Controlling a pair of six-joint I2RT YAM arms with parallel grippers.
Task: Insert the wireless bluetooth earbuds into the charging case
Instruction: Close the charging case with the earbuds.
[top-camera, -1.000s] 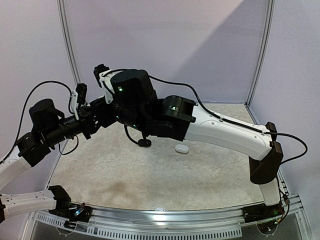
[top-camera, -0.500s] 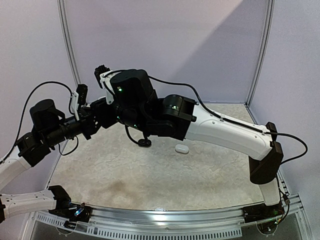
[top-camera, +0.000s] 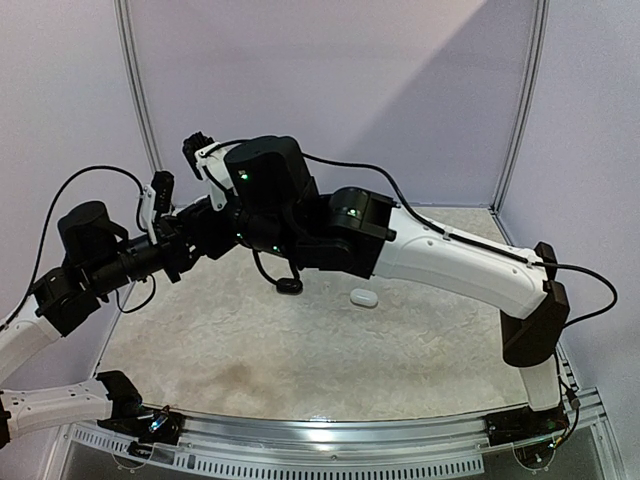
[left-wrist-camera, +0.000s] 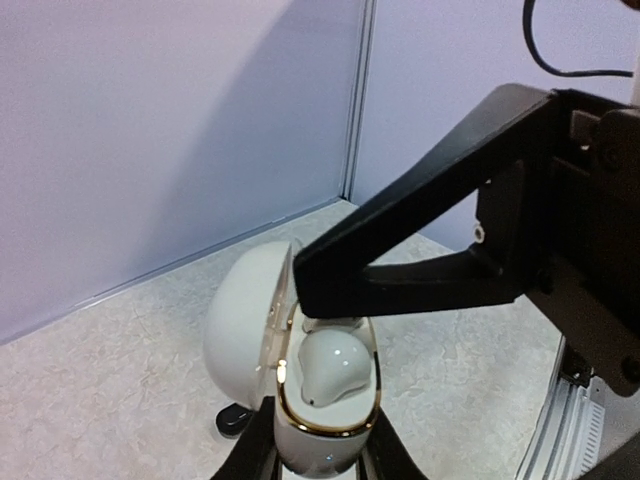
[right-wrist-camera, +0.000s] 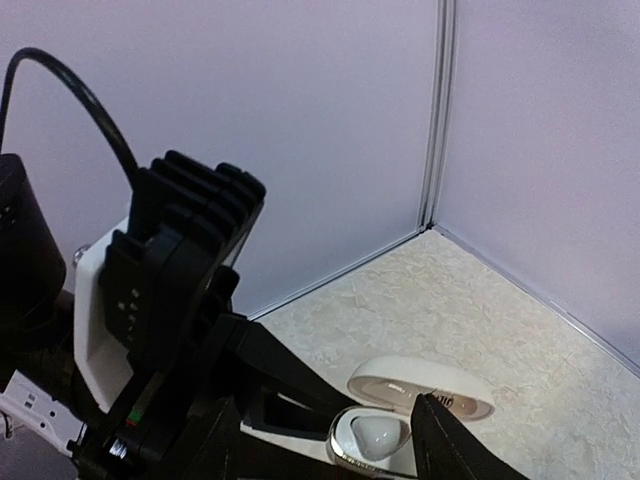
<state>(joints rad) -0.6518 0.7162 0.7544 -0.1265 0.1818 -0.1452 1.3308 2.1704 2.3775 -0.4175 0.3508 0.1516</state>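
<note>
Robot lab test cell: plain lilac panel walls (top-camera: 330, 90) on metal posts (top-camera: 137, 80) from 9 through 12 to 3 o'clock, pale mat tabletop (top-camera: 300, 350), slotted mounting rail (top-camera: 330, 440) at 6.

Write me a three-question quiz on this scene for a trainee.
1. True or false: the case in the left claw is closed.
2. The earbud seated in that case is: A black, B white, C red.
3. What colour is the small thing lying on the table?
Key: 1 false, it is open; 2 B; 3 black.
</note>
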